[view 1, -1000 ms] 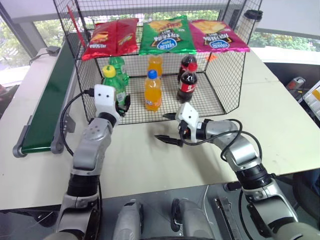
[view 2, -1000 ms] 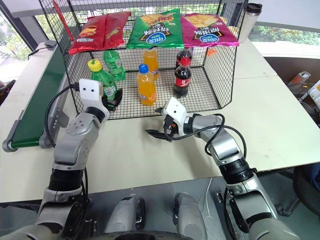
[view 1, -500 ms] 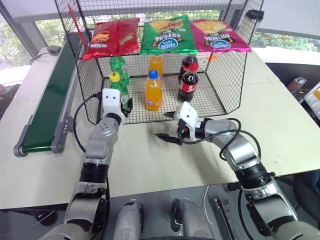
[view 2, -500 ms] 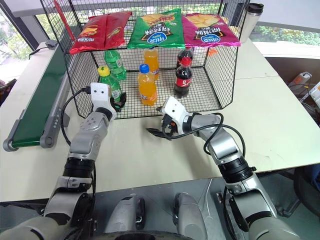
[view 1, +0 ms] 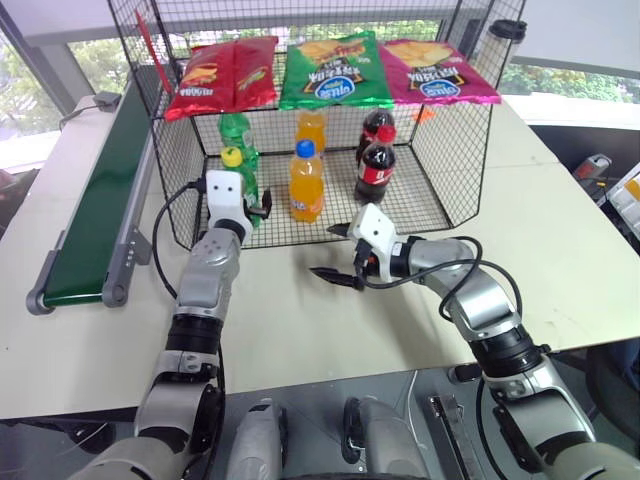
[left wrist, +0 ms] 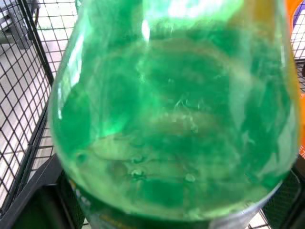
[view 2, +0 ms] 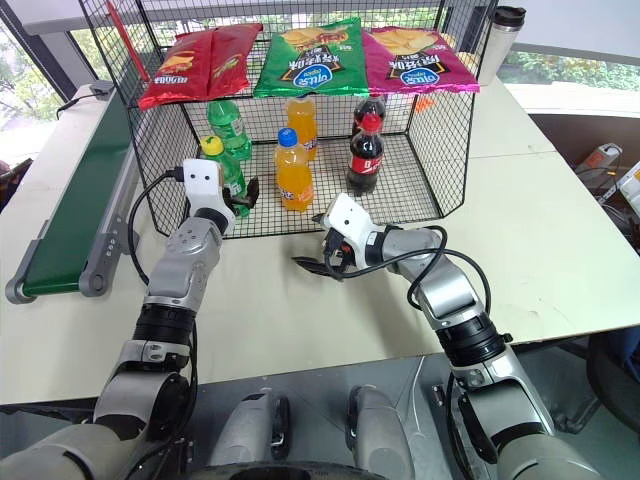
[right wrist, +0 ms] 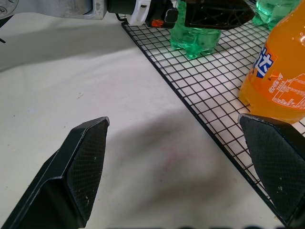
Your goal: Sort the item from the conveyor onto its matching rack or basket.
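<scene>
Lowered onto the cage floor, bottle (upright) between opened left hand.

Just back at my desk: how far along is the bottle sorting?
Nearly done. The yellow-capped green bottle already stands on the cage floor, off the conveyor. The left tool is around it, jaws open. Left: pull that arm back. The right tool waits open over the table.

Lighting: bright, even daylight from rear windows
Soft shadows on counter; glare on green bottle, blurred at close range
</scene>
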You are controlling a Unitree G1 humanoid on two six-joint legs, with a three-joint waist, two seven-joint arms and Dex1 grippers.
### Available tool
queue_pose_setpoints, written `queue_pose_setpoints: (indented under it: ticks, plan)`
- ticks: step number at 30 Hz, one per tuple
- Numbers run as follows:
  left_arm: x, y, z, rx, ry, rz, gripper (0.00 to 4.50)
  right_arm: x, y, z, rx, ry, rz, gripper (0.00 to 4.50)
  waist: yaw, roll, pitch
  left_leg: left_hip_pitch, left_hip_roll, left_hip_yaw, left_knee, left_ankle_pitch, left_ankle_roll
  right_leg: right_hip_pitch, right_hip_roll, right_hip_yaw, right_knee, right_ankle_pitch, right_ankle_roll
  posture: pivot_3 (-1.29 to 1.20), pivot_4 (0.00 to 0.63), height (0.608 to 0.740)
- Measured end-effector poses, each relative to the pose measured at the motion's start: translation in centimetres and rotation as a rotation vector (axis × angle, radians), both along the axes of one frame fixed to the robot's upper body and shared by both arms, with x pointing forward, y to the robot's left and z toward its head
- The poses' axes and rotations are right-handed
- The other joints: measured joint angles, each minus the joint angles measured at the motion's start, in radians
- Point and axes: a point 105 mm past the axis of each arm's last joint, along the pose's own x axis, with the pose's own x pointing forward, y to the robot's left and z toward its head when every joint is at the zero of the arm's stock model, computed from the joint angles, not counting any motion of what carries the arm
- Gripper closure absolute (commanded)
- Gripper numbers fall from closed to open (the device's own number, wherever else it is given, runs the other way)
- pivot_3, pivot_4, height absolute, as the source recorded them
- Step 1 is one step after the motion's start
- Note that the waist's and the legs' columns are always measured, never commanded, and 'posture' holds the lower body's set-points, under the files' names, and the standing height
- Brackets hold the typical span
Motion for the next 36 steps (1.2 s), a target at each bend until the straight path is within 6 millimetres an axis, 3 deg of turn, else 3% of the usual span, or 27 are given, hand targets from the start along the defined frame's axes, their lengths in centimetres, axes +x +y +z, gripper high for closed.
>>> queue_pose_setpoints:
  ticks: [21, 24, 32, 36]
  plan:
    - [-5.3, -0.3, 8.2, 0.038, -0.237, -0.029, 0.02, -0.4, 0.6, -0.2, 0.007, 0.006, 0.033, 0.0, 0.0, 0.0, 0.0, 0.0, 0.0, 0.0, 0.0, 0.0, 0.0, 0.0, 0.0, 0.0, 0.0, 0.0, 0.0, 0.0, 0.15, 0.74]
    - [-6.8, 0.2, 7.5, 0.011, -0.202, -0.029, 0.02, -0.4, 0.7, -0.2, 0.011, 0.004, 0.036, 0.0, -0.004, 0.0, 0.0, 0.0, 0.0, -0.001, 0.0, 0.0, 0.0, 0.0, 0.0, 0.0, 0.0, 0.0, 0.0, 0.0, 0.15, 0.74]
    - [-11.7, 1.0, 1.8, -0.043, 0.015, -0.051, 0.02, -0.4, 0.6, -0.5, 0.013, 0.016, 0.033, 0.0, 0.0, 0.0, 0.0, 0.001, 0.0, -0.001, 0.0, 0.0, 0.0, 0.0, 0.0, 0.0, 0.0, 0.0, 0.0, 0.0, 0.15, 0.74]
    - [-13.3, 1.8, 0.2, -0.073, 0.086, -0.047, 0.02, -0.5, 0.4, -0.6, 0.013, 0.024, 0.037, 0.0, 0.0, 0.0, 0.0, 0.001, 0.0, -0.001, 0.0, 0.0, 0.0, 0.001, 0.0, 0.001, 0.0, 0.0, -0.001, 0.0, 0.15, 0.74]
